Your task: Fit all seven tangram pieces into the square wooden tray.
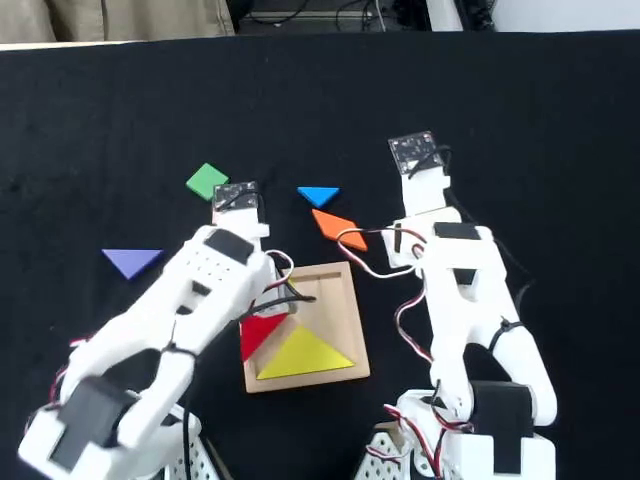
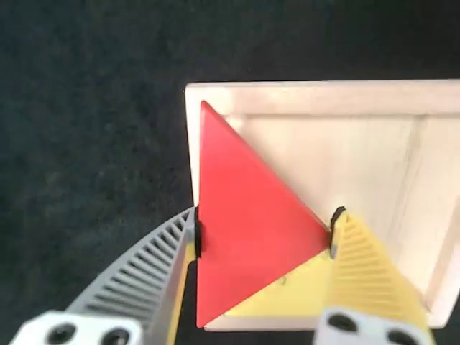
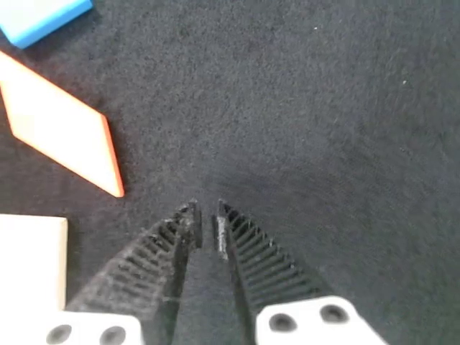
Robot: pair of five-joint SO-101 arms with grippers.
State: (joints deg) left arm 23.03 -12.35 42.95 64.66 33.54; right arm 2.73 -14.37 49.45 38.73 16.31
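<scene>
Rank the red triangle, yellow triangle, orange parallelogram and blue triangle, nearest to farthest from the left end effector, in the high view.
1. Red triangle, held by the left end effector at the square wooden tray's edge.
2. Yellow triangle, beside it in the tray.
3. Orange parallelogram, beyond the tray.
4. Blue triangle, farthest back.

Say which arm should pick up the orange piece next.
Right: the right gripper hangs empty beside the orange piece, while the left gripper is clamped on the red triangle over the tray.
</scene>
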